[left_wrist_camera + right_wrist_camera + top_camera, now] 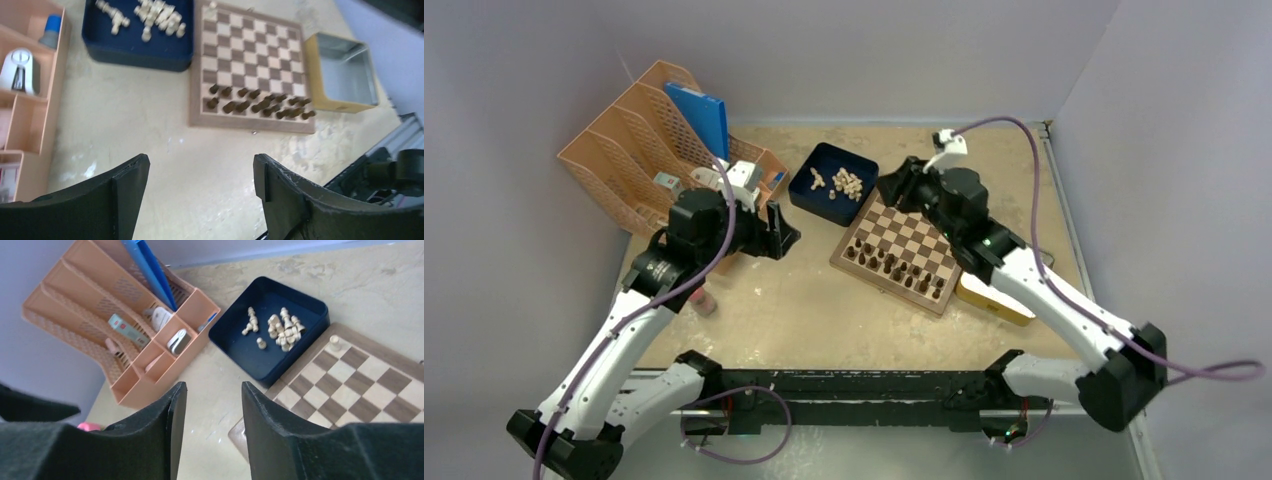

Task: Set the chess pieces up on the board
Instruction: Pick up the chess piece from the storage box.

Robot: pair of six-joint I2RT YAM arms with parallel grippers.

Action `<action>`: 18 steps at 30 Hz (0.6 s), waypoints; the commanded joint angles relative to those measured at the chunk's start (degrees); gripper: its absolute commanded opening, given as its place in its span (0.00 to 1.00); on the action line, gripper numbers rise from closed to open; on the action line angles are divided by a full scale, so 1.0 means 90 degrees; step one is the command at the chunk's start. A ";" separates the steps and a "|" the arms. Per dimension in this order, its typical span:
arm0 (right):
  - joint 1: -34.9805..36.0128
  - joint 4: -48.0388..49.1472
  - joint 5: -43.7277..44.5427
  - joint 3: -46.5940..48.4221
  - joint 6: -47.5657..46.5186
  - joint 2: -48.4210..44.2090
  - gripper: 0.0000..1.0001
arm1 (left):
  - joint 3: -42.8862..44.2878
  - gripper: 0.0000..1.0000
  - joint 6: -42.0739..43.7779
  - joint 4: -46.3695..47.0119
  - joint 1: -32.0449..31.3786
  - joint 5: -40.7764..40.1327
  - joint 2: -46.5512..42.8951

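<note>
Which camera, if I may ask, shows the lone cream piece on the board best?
Right wrist: the cream piece stands clear on a corner of the board. Left wrist catches it at the frame's edge; overhead, I cannot find it.

Bare table (130, 125) is seen along the near edge. The far rows of the board (250, 50) are mostly open; its near rows are blocked by dark pieces (260, 102). The blue tray (137, 54) seems pressed against its far corner.

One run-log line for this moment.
left gripper open, empty | right gripper closing, empty | one cream piece on board corner | other cream pieces in blue tray
</note>
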 commanded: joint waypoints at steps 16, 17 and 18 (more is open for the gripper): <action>-0.0027 -0.0270 0.0965 0.3608 -0.1546 0.4899 0.38 | -0.1149 0.80 0.0548 0.0330 0.0006 -0.0830 -0.0432; -0.0027 -0.0290 0.0989 0.3763 -0.1592 0.5071 0.37 | -0.1157 0.80 0.0556 0.0352 0.0006 -0.0866 -0.0510; -0.0027 -0.0298 0.1044 0.3913 -0.1631 0.5230 0.37 | -0.1167 0.80 0.0571 0.0372 0.0006 -0.0876 -0.0590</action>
